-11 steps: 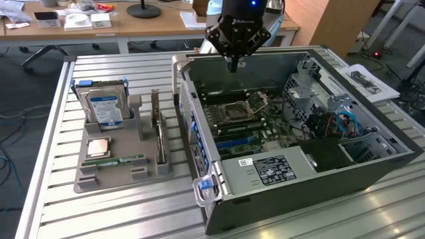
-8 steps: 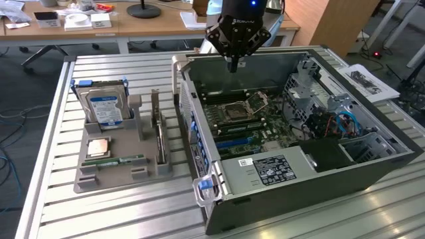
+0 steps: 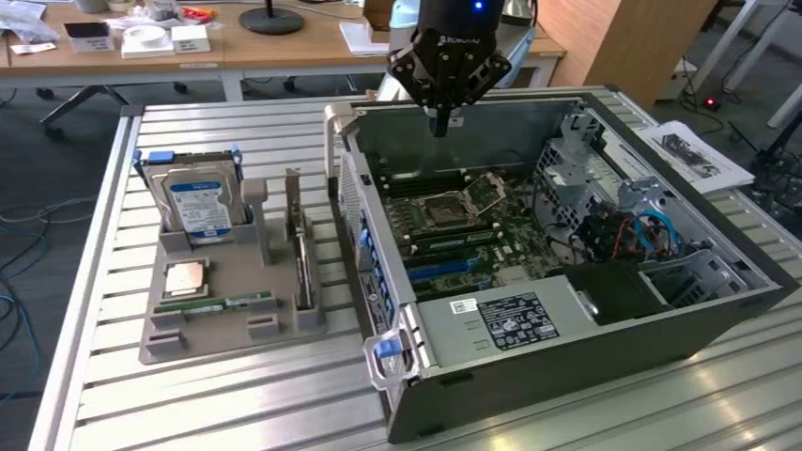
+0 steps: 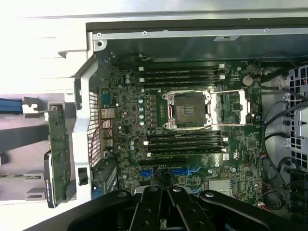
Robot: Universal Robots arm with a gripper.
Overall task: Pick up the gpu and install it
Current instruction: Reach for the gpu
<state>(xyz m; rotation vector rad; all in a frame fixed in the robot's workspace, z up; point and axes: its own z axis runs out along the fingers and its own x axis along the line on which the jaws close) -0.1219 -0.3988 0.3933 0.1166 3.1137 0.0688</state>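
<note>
Hovering above the open computer case (image 3: 602,362), the gripper (image 3: 441,120) has its 2 fingers pressed together, empty; the gpu (image 3: 300,256) apparently stands on edge in the gray holder (image 3: 213,334).

The gpu (image 3: 302,268) is a thin, flat, dark card standing upright on its long edge (seen nearly edge-on, so its face hardly shows). It sits in a slot of the gray holder (image 3: 207,348), running along the holder's edge nearest the computer case (image 3: 564,366), just beside that case, not installed.
</note>
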